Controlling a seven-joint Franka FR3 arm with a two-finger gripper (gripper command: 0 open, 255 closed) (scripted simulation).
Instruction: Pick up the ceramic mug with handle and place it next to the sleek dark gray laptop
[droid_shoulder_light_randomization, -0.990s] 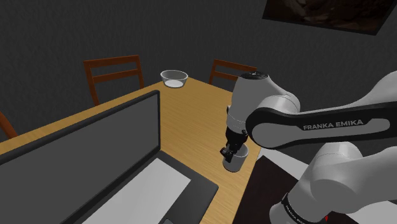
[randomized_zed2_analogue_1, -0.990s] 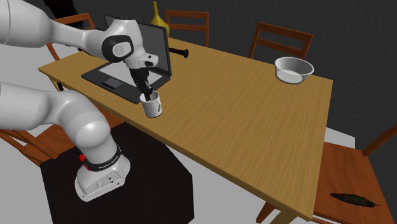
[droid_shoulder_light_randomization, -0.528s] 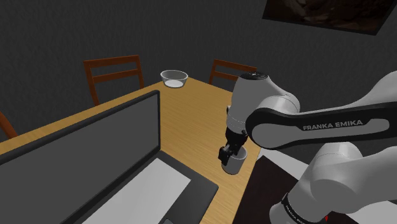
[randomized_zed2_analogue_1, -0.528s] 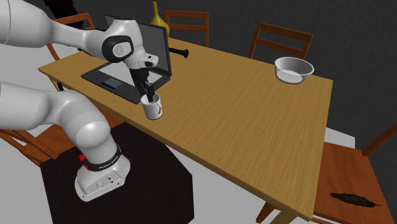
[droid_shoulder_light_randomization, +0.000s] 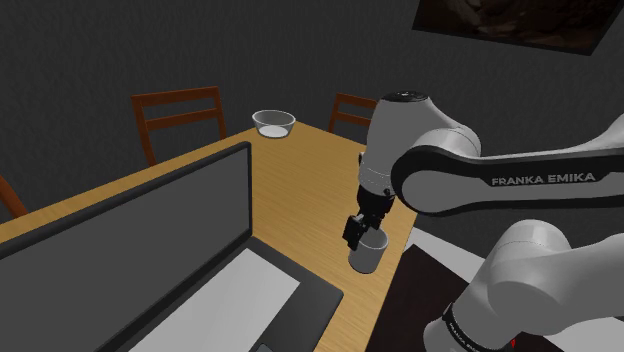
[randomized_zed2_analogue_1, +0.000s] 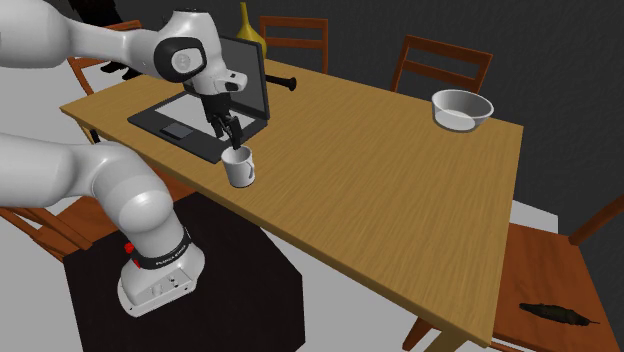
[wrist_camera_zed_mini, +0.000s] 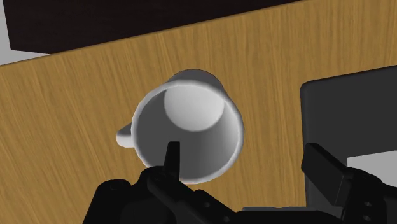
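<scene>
A dark gray laptop (randomized_zed2_analogue_1: 190, 122) lies open at the second exterior view's left end of a wooden table (randomized_zed2_analogue_1: 400, 190). Just right of it, the Franka arm's black gripper (randomized_zed2_analogue_1: 232, 143) hangs directly over a white mug (randomized_zed2_analogue_1: 240, 170), its fingers spread wide and clasping nothing. The mug stands upright on the wood, just beside the laptop's corner and near the table edge that faces the stand (randomized_zed2_analogue_1: 230, 290). Far to the right, a pale bowl (randomized_zed2_analogue_1: 461, 108) rests near the opposite corner, well apart from the action.

From the wrist camera, one fingertip (wrist_camera_zed_mini: 170, 156) sits over the mug's (wrist_camera_zed_mini: 188, 127) open mouth while the other is over the laptop's (wrist_camera_zed_mini: 350, 108) dark edge. The handle (wrist_camera_zed_mini: 124, 135) points away from the computer.

With the mug already alongside the laptop, the placement looks made. The risk lies in the exit. Whether that fingertip is clear of the rim cannot be told. A sideways move at this height could hook the wall and tip the mug, knock it against the laptop, or drag it toward the nearby table edge. A straight lift appears the safer way out.
</scene>
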